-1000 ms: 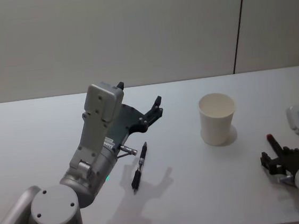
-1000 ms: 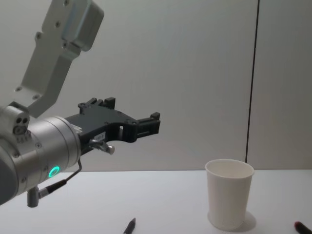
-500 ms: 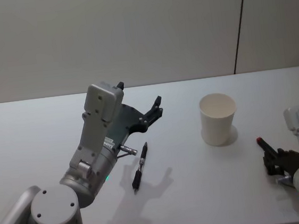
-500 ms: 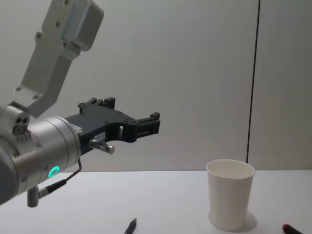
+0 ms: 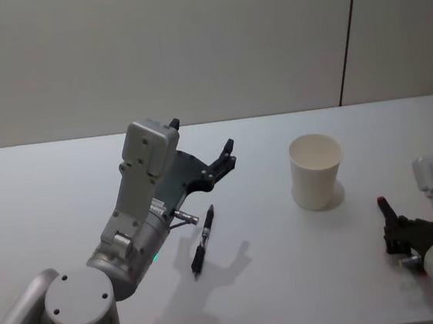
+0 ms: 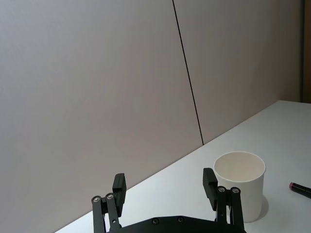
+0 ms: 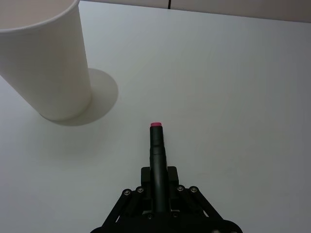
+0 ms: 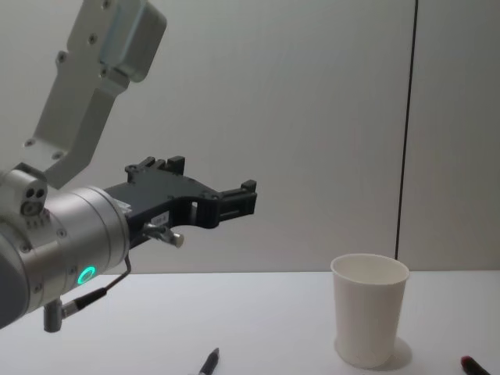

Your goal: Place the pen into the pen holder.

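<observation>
My right gripper is closed on a slim dark pen with a red end. The barrel is clamped between both fingers and the red end points away from my wrist, roughly towards the far side of the pale grey surface. The gripper sits low on the right side, near the front edge. I cannot tell whether the pen touches the surface.

The pen holder, a plain white tapered paper cup with a rolled rim, stands upright on the surface with its mouth facing up. It is apart from the held pen, farther from me and to the pen's left.

My left gripper hangs raised above the surface to the left of the cup. Its fingers are spread wide and aimed towards the cup's side of the surface. Below that arm a second, black pen lies flat on the surface, well apart from the cup.
</observation>
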